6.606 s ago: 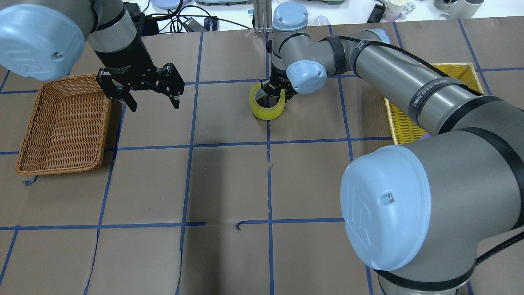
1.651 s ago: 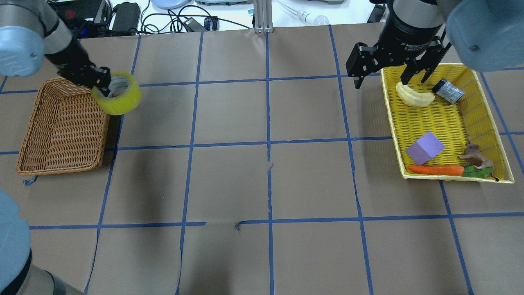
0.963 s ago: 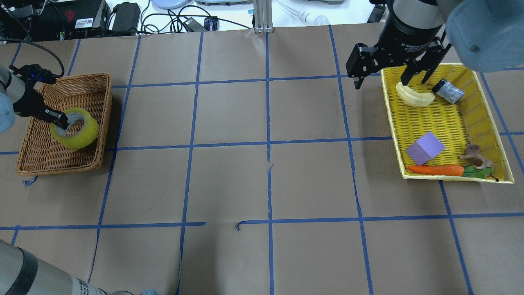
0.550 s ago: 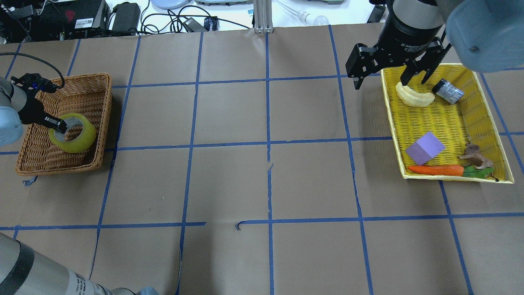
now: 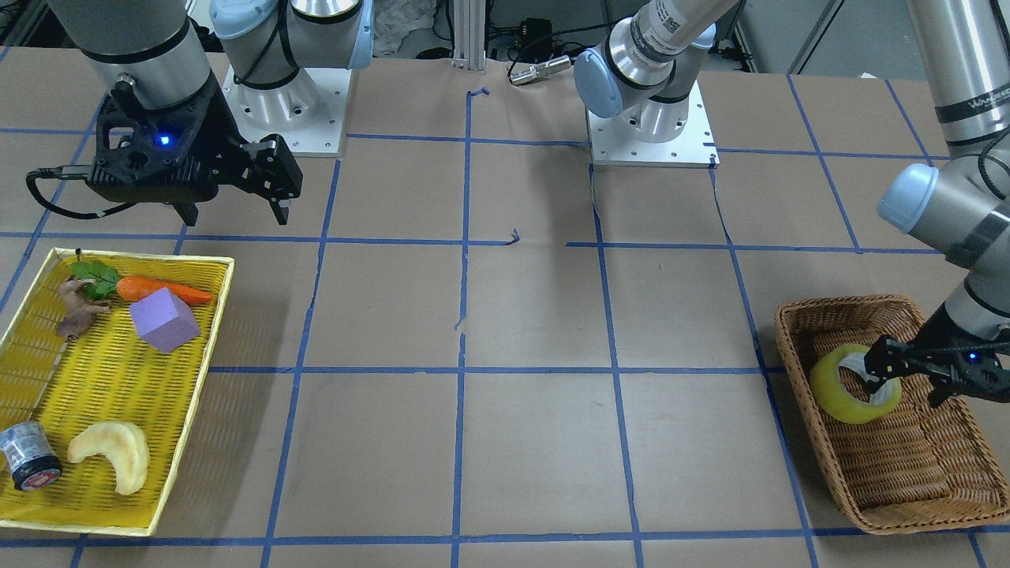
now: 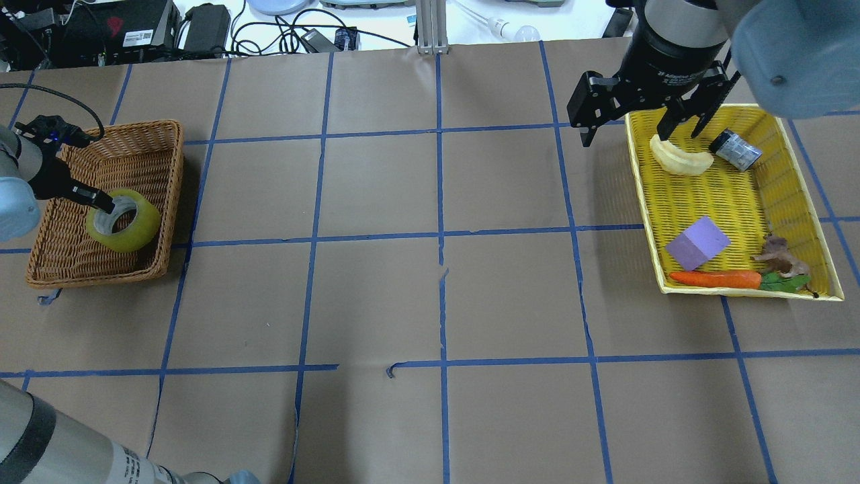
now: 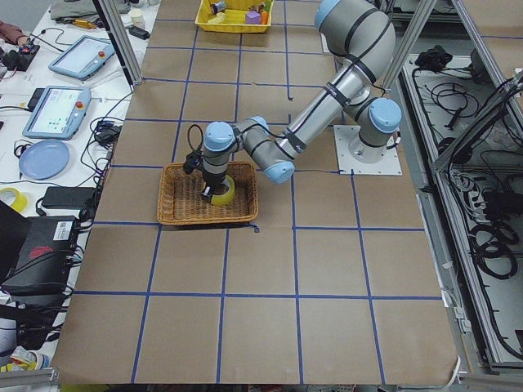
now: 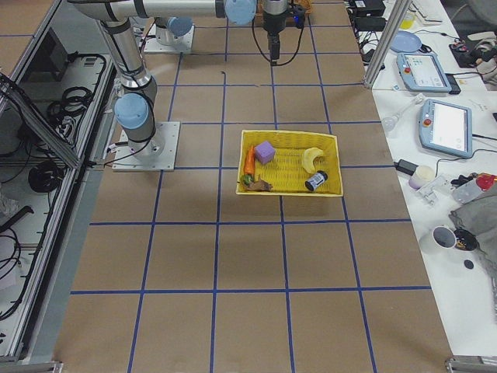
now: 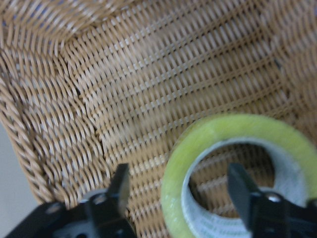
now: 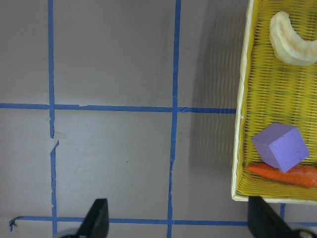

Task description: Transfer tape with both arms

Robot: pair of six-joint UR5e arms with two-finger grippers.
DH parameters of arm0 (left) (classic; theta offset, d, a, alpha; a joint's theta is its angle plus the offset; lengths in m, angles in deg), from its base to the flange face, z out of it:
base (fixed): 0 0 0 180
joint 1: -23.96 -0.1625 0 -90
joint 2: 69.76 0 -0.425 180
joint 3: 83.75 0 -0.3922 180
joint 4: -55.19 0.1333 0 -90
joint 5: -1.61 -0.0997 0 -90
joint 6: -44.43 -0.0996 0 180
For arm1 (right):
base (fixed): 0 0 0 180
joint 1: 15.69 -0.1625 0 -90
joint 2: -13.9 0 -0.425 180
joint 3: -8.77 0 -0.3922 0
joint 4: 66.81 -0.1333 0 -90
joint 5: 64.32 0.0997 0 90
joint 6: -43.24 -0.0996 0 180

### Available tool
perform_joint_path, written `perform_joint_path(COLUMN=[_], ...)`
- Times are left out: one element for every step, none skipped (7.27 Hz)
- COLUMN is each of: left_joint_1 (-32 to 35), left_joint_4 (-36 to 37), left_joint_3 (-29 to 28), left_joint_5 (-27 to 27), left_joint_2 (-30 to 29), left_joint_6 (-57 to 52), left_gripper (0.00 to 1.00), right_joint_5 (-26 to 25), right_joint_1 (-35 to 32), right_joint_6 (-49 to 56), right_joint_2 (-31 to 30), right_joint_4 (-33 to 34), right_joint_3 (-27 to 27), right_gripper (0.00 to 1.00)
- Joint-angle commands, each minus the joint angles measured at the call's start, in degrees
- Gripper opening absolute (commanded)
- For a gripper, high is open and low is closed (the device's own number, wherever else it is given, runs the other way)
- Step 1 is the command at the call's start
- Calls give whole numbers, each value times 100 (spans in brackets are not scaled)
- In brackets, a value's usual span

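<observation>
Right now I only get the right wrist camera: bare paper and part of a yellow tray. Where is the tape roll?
Observer: The tape lies inside the wicker basket, at the opposite end of the table from your tray.
Visitor: Is anything holding it?
Observer: The left gripper is over it with its fingers open, one outside the roll and one inside the core. A gap shows beside the outer one.
Visitor: Does my tray hold anything I can't see?
Observer: Yes, a small grey can lies in the yellow tray, close to the pale crescent.
</observation>
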Motion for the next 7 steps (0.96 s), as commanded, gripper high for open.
perform_joint_path(left_joint_1=[790, 1091, 1355, 1750, 2162, 2576, 2936], left_joint_4=[-471, -1067, -1716, -2228, -2851, -3701, -4431], left_joint_3=[-28, -28, -71, -185, -421, -789, -1184], left_joint_5=[18, -9, 17, 0, -70, -175, -211], left_joint_2=[392, 699, 954, 1183, 1350, 1491, 1614], left_joint_6=[1391, 2166, 2852, 3233, 3594, 4137, 4577], left_gripper=[97, 97, 97, 97, 97, 100, 100], right_joint_5=[-3, -3, -3, -3, -3, -3, -3], right_joint_1=[2, 2, 2, 2, 2, 2, 2], right_joint_6=[0, 0, 9, 9, 9, 9, 9], right_joint_2=[-6, -6, -6, -6, -6, -6, -6], right_joint_4=[0, 0, 0, 0, 0, 0, -9], right_joint_3=[4, 4, 4, 4, 4, 4, 4], right_gripper=[100, 100, 100, 100, 100, 100, 100])
